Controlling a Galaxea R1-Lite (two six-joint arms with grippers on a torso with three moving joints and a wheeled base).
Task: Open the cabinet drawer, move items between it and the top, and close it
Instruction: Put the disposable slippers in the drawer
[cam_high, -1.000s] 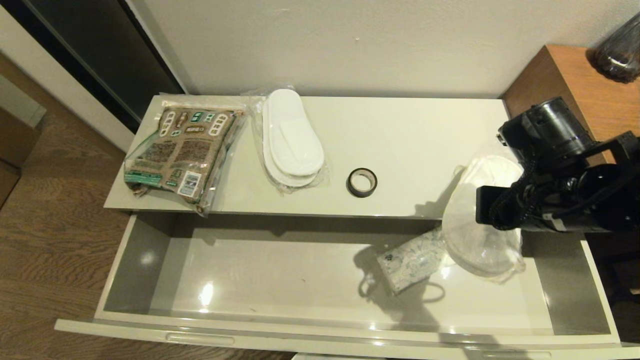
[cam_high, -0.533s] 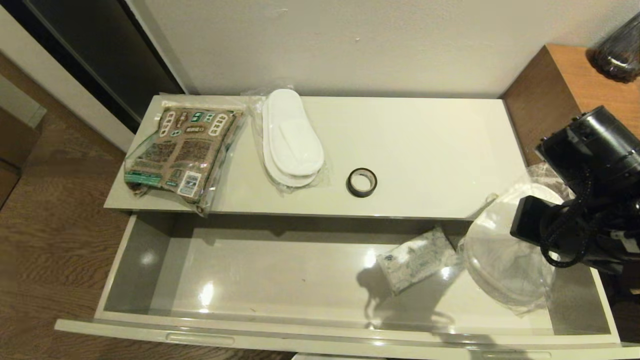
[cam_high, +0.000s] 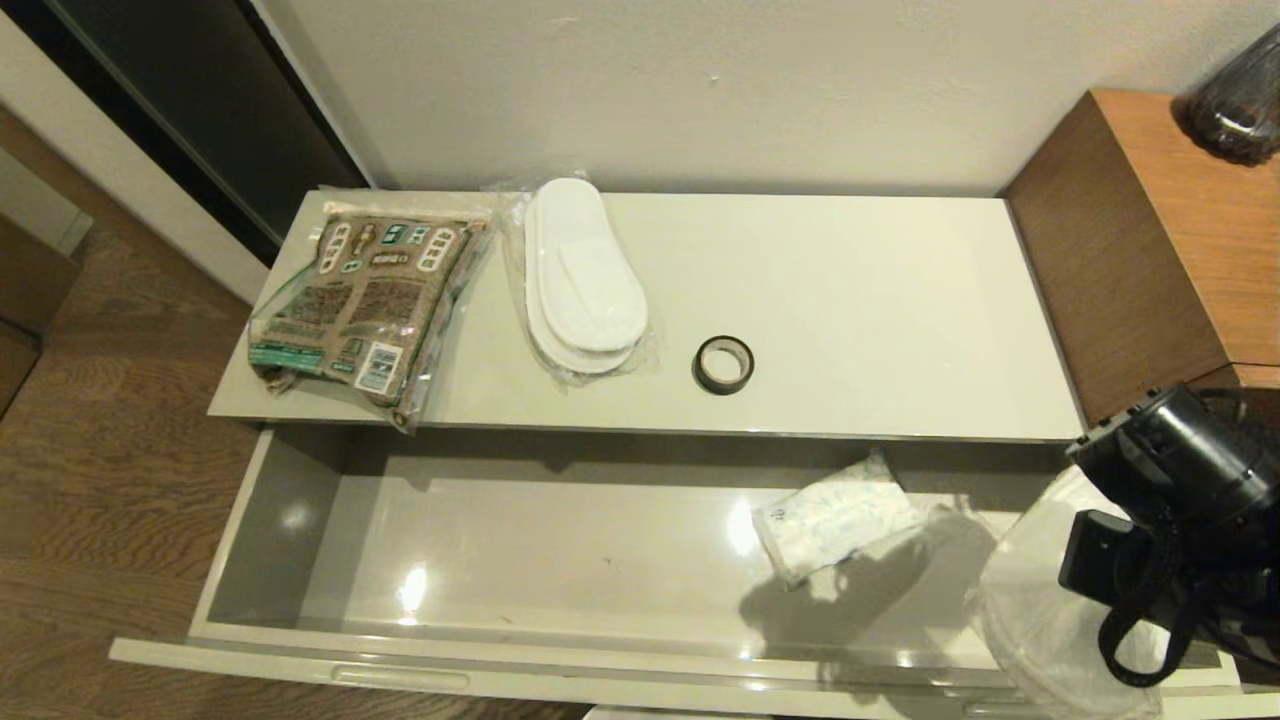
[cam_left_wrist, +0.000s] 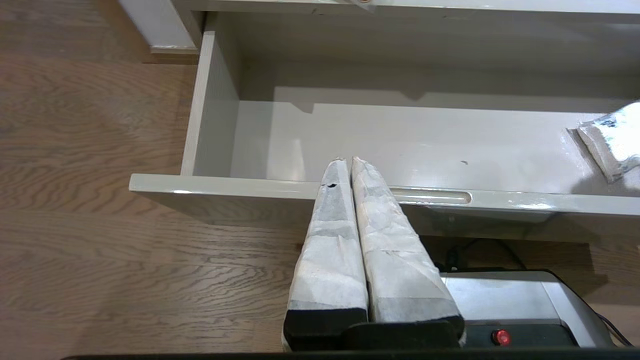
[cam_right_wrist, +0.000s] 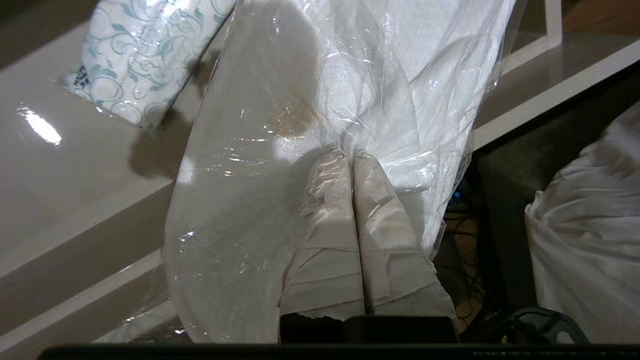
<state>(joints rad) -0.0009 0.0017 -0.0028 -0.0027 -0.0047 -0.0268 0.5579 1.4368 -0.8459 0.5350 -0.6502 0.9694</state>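
The cabinet drawer (cam_high: 270, 520) stands pulled wide open below the top (cam_high: 860, 300). On the top lie a brown-and-green packet (cam_high: 365, 300), a wrapped pair of white slippers (cam_high: 583, 280) and a black tape roll (cam_high: 723, 364). My right gripper (cam_right_wrist: 350, 157) is shut on the clear wrap of a second slipper pair (cam_right_wrist: 310, 100), which hangs over the drawer's front right corner (cam_high: 1040, 620) under the right arm (cam_high: 1170, 520). My left gripper (cam_left_wrist: 348, 161) is shut and holds nothing; it hovers in front of the drawer front (cam_left_wrist: 225, 184), beside its left slot handle (cam_left_wrist: 430, 196).
A small white patterned sachet (cam_high: 835, 515) lies in the drawer right of centre. A taller brown wooden unit (cam_high: 1150, 230) with a dark jar (cam_high: 1235, 100) stands at the right. Wooden floor surrounds the cabinet. A white bag (cam_right_wrist: 585, 225) sits beside the drawer's right end.
My right arm has carried the wrapped slippers from above the top's right end forward to the drawer's front right corner. The left gripper's state is unchanged.
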